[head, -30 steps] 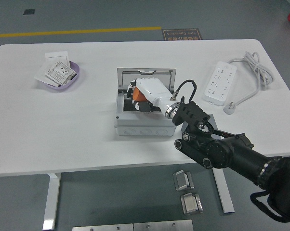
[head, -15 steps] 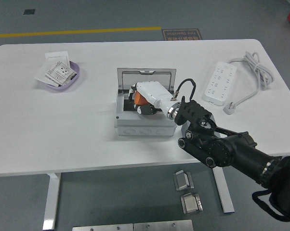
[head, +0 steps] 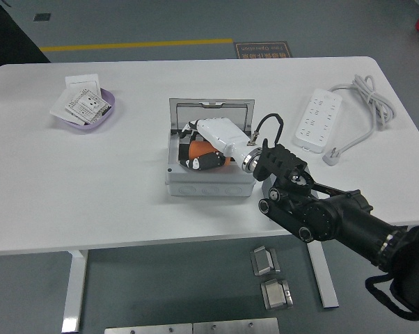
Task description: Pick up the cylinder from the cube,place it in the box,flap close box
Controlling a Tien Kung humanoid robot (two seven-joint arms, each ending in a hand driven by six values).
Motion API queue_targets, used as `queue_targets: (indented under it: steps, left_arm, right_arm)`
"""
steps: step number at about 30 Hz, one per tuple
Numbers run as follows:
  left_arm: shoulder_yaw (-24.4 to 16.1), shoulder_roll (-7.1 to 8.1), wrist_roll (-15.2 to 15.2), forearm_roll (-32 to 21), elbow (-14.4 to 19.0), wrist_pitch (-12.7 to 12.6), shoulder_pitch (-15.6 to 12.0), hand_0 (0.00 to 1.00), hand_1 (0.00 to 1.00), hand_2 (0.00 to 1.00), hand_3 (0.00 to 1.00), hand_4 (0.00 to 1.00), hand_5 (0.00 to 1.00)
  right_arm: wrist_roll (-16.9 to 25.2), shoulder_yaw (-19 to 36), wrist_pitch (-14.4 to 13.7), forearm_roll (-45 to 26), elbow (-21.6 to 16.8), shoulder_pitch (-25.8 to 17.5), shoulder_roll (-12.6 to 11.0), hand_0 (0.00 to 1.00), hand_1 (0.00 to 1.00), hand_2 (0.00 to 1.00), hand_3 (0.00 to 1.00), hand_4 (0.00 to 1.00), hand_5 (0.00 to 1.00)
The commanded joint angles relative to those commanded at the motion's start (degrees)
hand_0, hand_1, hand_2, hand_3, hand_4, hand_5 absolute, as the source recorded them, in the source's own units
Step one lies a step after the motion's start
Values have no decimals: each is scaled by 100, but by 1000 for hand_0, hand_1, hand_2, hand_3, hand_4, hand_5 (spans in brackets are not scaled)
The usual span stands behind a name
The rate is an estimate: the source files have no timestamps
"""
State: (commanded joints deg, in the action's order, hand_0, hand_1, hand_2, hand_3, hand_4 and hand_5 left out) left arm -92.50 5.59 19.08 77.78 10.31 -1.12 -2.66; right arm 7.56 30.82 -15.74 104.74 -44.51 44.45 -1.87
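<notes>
Grey floor with a yellow line surrounds the white tabletop (head: 91,188), which fills most of the head view. Near its middle sits a light grey box (head: 208,177) with its flap (head: 211,111) standing open at the far side. The right arm comes in from the lower right corner, black and jointed, and ends in a white-backed hand (head: 204,147) that reaches down into the box. Its fingers are curled around an orange cylinder (head: 201,154), which lies low inside the box, tilted; whether the cylinder already rests on the box floor cannot be told. A black cable loops over the wrist just right of the box.

On the far left of the tabletop a purple dish (head: 91,111) holds white cards or packets. On the far right lies a white power strip (head: 317,123), its cord (head: 368,97) coiled beside it and its plug lying near the strip's near end. Below the tabletop's near edge, two small metal pieces (head: 270,277) lie on the floor.
</notes>
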Motion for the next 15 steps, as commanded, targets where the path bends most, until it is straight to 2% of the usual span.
queue_targets:
  steps: [2,3,8,9,14,15]
  left_arm:
    - [0,-1,-3,5,0,2,9,632,614,570,593,669,289]
    - [9,-1,-6,2,0,6,15,632,614,570,593,669,288]
    - [28,3,-6,-13,0,12,17,632,614,570,593,669,288]
    - [30,2,-4,-15,0,14,15,632,613,569,592,668,287]
    - [51,-8,-1,-43,0,34,0,632,613,569,592,668,287]
    - [53,-12,-1,-45,0,39,-2,633,613,568,592,667,285]
  right_arm:
    - [15,16,-1,8,6,5,-14,231,417,591,709,967,389]
    - [24,24,2,14,9,9,-29,399,525,607,719,987,408]
    - [32,39,15,33,9,10,-64,399,525,607,719,987,408]
    - [29,46,20,46,5,8,-67,616,605,623,726,998,422]
    - [-3,185,75,156,-78,-36,-108,616,605,623,726,998,422]
    - [-14,237,92,186,-108,-52,-126,652,610,620,725,998,431]
